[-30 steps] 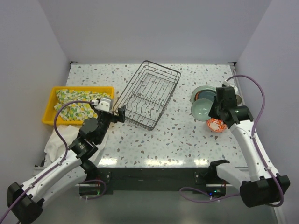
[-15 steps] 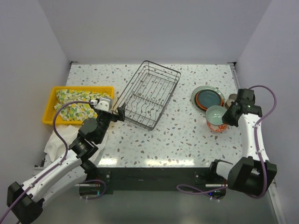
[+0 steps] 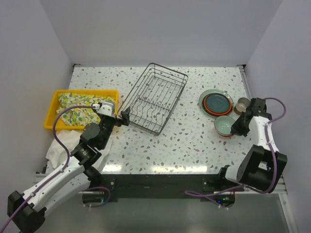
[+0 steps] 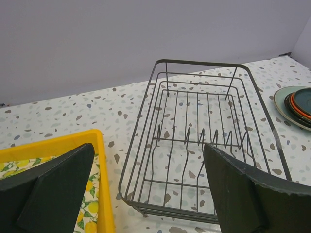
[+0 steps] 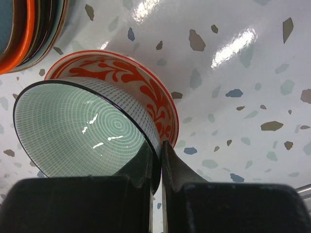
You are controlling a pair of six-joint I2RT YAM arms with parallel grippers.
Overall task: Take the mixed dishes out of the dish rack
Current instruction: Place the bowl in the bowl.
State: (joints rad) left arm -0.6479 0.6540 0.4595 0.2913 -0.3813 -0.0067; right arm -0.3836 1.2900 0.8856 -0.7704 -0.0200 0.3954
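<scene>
The left hand (image 3: 124, 118) is spread wide and hovers at the near-left corner of the dish rack (image 3: 154, 98), clear of the wire. In the wrist view its 2 fingers (image 4: 58, 187) stand far apart, with the rack framed between them. The rack lies askew at the centre of the speckled surface (image 3: 189, 141).

The right hand (image 3: 238, 127) is pressed almost together, pinching the rim of the celadon bowl (image 5: 82, 128), 1 finger inside and 1 outside. That bowl sits in the red-patterned bowl (image 5: 146, 85), on the surface to the right of the rack. From this close angle it appears tipped rather than fully seated.

The stack of plates (image 3: 217, 103) lies just behind the bowls, with the metal cup (image 3: 241, 104) beside it. The yellow tray (image 3: 87, 91), holding the patterned cloth (image 3: 77, 111), lies left of the rack.
</scene>
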